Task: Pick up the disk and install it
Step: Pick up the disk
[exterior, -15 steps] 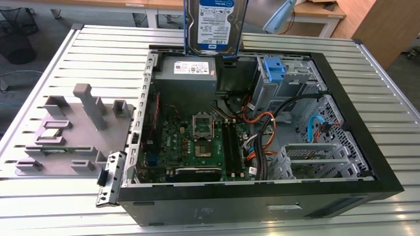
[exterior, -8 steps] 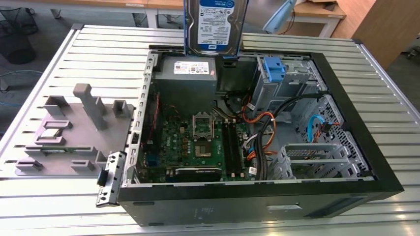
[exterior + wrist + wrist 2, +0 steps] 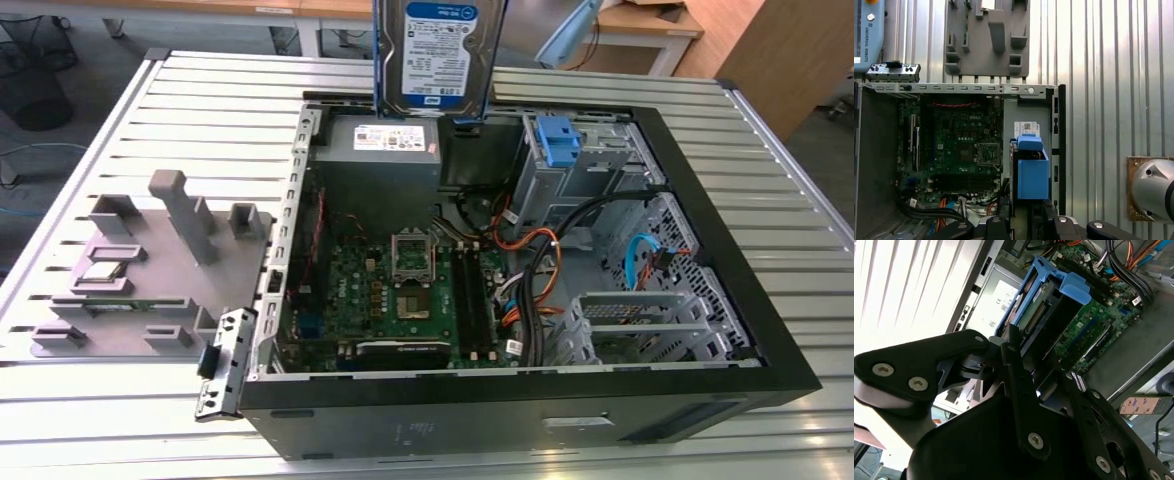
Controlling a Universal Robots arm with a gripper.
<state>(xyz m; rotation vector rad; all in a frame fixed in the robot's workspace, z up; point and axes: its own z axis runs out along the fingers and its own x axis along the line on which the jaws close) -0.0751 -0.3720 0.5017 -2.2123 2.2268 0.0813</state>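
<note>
The disk (image 3: 437, 55) hangs upright above the back of the open computer case (image 3: 534, 385), its blue-and-white label facing the exterior view, right over the grey power-supply box (image 3: 380, 140). In both wrist views my gripper (image 3: 1036, 365) (image 3: 1026, 220) is shut on it. Black fingers (image 3: 1015, 360) clamp the disk (image 3: 1046, 305) by its blue side rails, with its connector edge showing. In the first wrist view, the disk (image 3: 1031, 170) is seen edge-on over the case's power-supply end.
A drive cage with a bare blue bracket (image 3: 558, 140) sits at the case's back, toward the exterior view's right. The motherboard (image 3: 400, 290) and loose cables (image 3: 534, 270) fill the case floor. A grey fixture plate (image 3: 147, 260) lies on the slatted table at the exterior view's left.
</note>
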